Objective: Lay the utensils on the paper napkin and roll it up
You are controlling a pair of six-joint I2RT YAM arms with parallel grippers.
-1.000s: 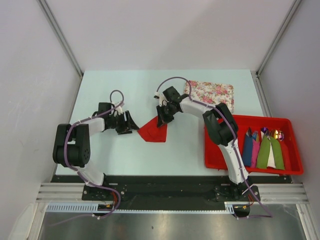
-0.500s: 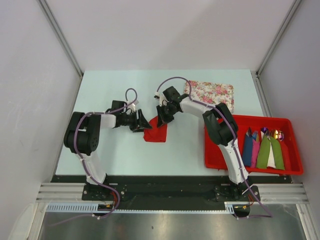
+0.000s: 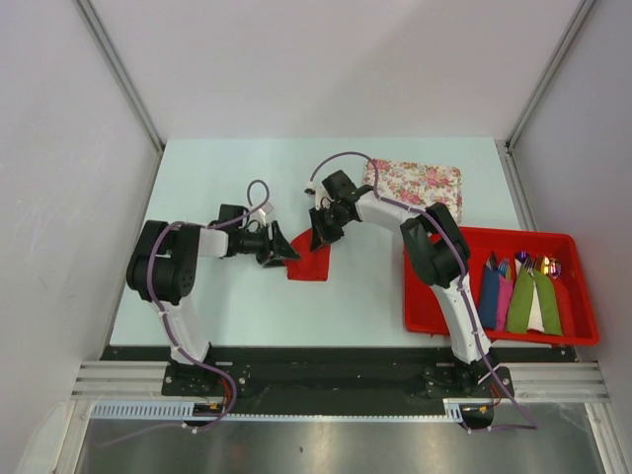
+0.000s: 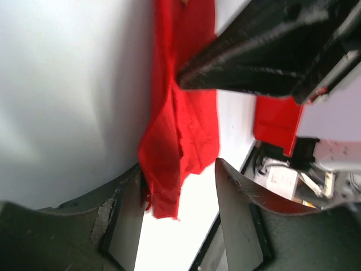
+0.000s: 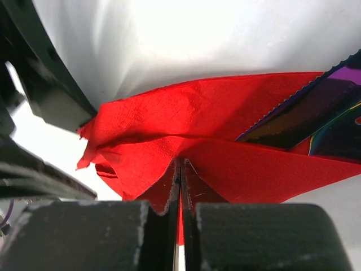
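Tray holds coloured rolls; right hand pinches red napkin, left hand gapes.

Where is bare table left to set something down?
Bare: table left of the floral mat, and the near stretch between paper napkin and red tray. Crowded: the middle, where left hand and right hand meet at the napkin.

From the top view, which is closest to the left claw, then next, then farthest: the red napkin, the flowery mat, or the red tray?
1. Red napkin, right at the left gripper.
2. Flowery mat, farther back on the right.
3. Red tray, far right.
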